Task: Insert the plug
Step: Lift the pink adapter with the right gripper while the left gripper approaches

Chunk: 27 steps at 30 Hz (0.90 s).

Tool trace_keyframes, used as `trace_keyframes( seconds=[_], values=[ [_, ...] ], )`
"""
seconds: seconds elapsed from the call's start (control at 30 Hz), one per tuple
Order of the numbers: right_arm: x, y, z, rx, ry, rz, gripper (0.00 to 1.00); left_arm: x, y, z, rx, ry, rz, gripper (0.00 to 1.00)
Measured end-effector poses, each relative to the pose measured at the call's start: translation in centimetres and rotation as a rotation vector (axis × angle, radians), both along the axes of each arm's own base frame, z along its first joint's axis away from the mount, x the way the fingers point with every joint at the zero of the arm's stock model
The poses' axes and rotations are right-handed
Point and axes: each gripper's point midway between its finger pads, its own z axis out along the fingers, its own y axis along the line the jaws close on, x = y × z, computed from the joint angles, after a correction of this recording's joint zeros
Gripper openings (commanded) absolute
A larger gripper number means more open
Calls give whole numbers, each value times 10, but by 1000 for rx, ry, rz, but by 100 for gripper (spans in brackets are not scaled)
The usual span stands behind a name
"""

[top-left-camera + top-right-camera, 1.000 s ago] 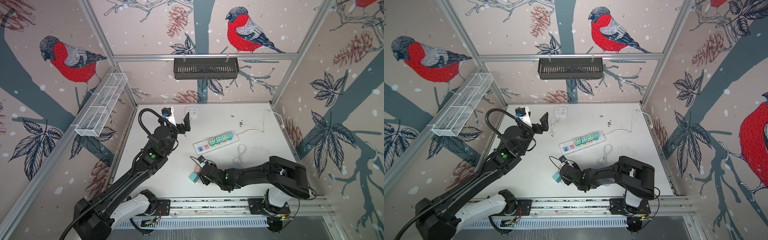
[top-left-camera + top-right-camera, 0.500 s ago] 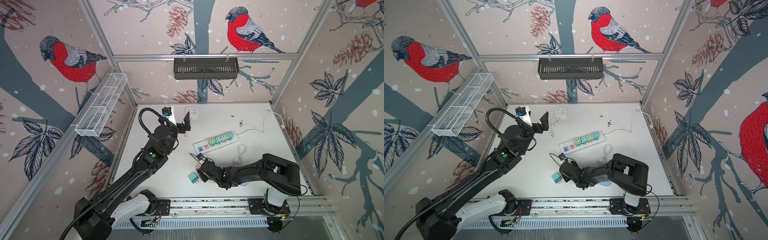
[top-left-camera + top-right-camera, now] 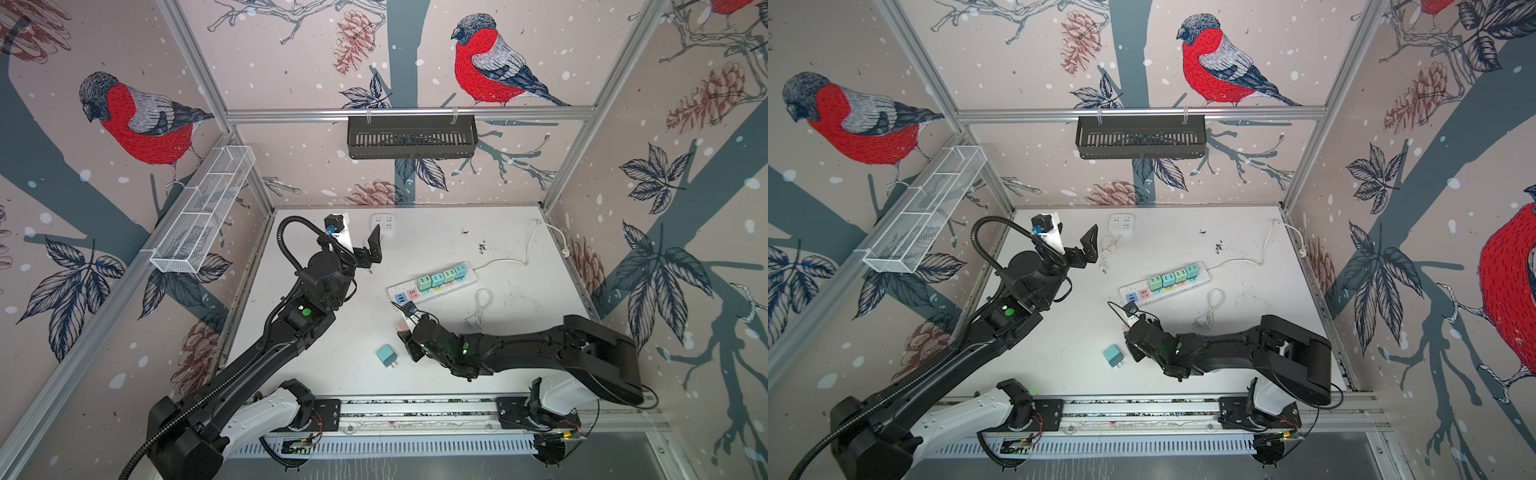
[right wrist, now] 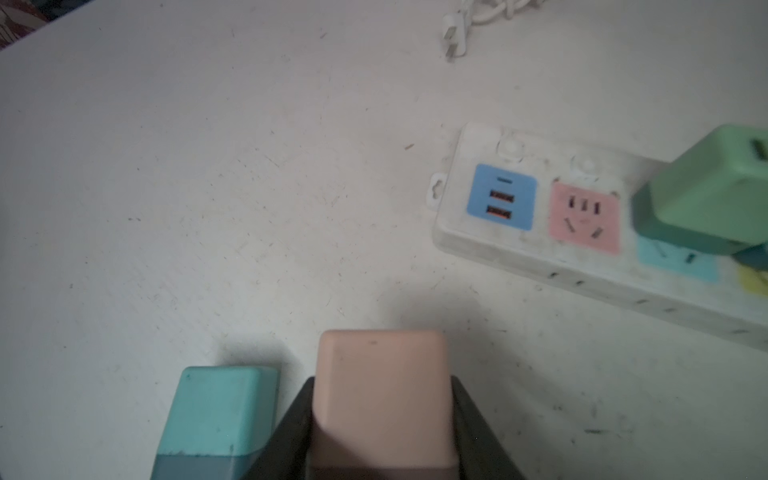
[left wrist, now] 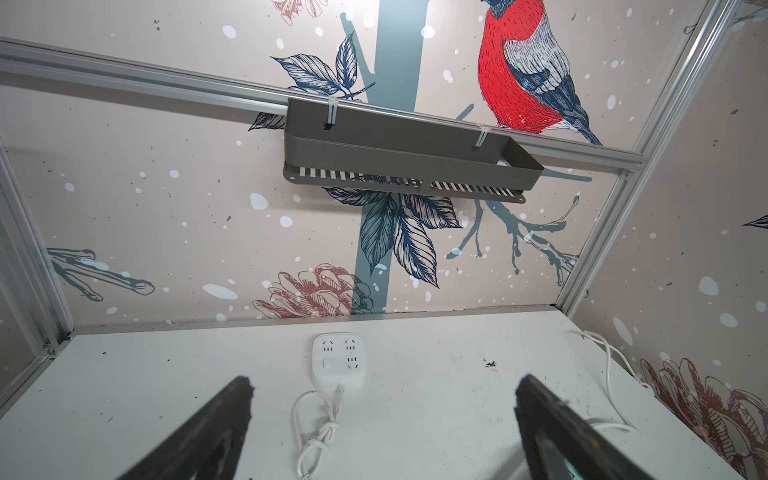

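Observation:
My right gripper [image 4: 382, 382] is shut on a pink plug [image 4: 382, 399], which stands out ahead of the black fingers [image 4: 469, 415]. In both top views this gripper [image 3: 405, 336] hangs low over the table, a little in front of the near end of the white power strip [image 3: 419, 297]. The strip's pink socket [image 4: 584, 222] has nothing in it, and beside it is a blue USB panel [image 4: 500, 195]. Several green plugs [image 3: 442, 276] sit in the strip's other sockets. My left gripper [image 3: 359, 237] stands open and holds nothing, raised at the back left.
A teal plug [image 3: 386, 355] lies on the table just left of my right gripper. A white square socket block [image 5: 338, 359] with a knotted cord lies at the back. A loose white cable [image 3: 482, 301] lies right of the strip. A black basket [image 3: 411, 137] and a wire basket [image 3: 203, 208] hang on the walls.
My right gripper has shut on the pink plug and drawn it away from the teal plug, which stays on the table. The left arm has not moved.

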Motion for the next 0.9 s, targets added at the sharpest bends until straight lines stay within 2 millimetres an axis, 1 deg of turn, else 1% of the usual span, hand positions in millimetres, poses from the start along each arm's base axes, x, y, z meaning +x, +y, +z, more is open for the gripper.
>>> trace_keyframes(
  seconds=[0.07,0.13,0.2,0.27,0.3,0.4,0.5,0.6,0.67,0.73,0.8,0.9],
  values=[
    [7,-12,28,44,-68,-35,18,0,-5,-2,7,4,-26,98],
    [14,-29,54,98,-130,-88,16,1,-12,-10,23,9,-52,98],
    [18,-50,78,144,-196,-140,14,5,-22,-26,70,32,-93,98],
    [21,-67,94,180,-250,-180,13,7,-33,-38,103,65,-138,98],
    [21,-77,100,189,-278,-197,12,8,-39,-40,118,74,-165,98],
    [23,-100,120,234,-346,-242,11,2,-56,-34,116,62,-263,98],
    [25,-120,140,269,-406,-286,8,-6,-71,-36,139,51,-366,96],
    [28,-137,154,295,-454,-331,8,-13,-87,-39,161,56,-467,91],
    [31,-148,160,306,-484,-356,8,-18,-97,-39,168,56,-524,89],
    [33,-155,164,308,-514,-369,5,-22,-107,-40,183,56,-582,87],
    [34,-159,167,302,-545,-362,5,-26,-118,-42,191,69,-639,86],
    [30,-155,172,302,-592,-307,5,-33,-136,-44,217,77,-707,85]
  ],
)
